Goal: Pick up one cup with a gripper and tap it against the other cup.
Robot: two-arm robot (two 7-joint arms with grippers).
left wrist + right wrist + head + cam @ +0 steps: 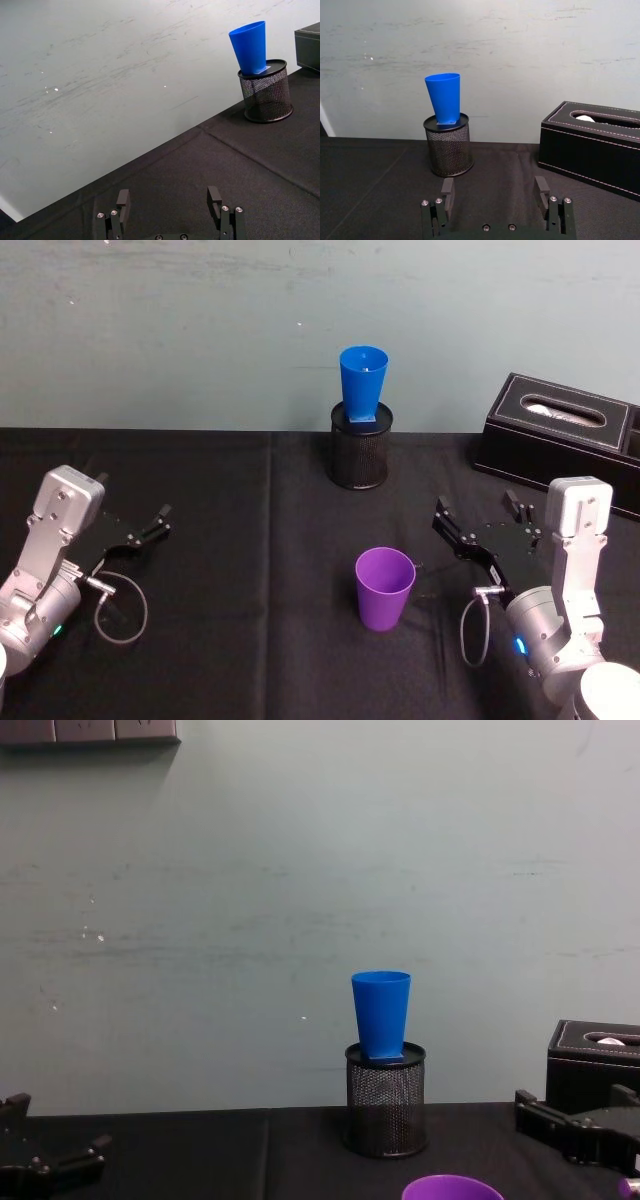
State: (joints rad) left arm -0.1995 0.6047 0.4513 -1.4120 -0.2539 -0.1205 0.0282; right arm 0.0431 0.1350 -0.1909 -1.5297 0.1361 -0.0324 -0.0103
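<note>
A short purple cup (pixel 384 586) is seen standing upright on the black tablecloth (pixel 240 570), near the front edge and a little right of centre, with bare cloth on every side of it. The tall blue cup (pixel 362 384) is standing upright on top of an upturned black mesh holder (pixel 360 448) set toward the back edge, well apart from the purple cup. The right gripper (pixel 478 523) is held just right of the purple cup, its fingers spread apart and nothing between them. The left gripper (pixel 150 526) is parked at the left side, likewise released and empty, with open cloth between it and both cups. A black tissue box (pixel 565 438) is placed at the far right corner.
</note>
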